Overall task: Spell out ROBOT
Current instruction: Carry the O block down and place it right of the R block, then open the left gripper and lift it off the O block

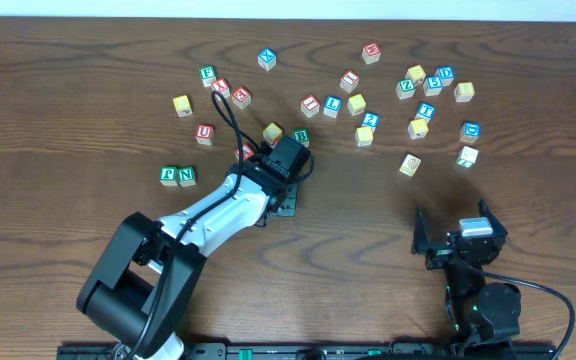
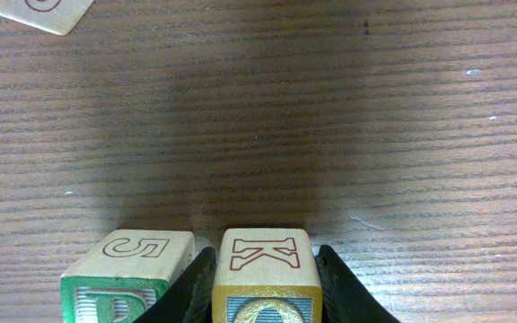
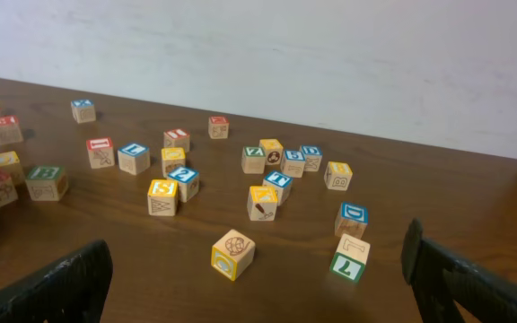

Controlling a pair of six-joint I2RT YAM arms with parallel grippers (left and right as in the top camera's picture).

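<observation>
My left gripper is shut on a yellow-edged block with a red K on its top and an O on its front face; the block rests on the wooden table. The same block is hidden in the overhead view. A green block with a 5 on top stands right beside it, against the outside of one finger; it is also hidden in the overhead view. My right gripper is open and empty at the front right, and its fingers frame the right wrist view.
Many letter blocks are scattered across the far half of the table, among them a red block by the left gripper, a green pair at the left, a yellow block and a green 7 block in front of the right gripper.
</observation>
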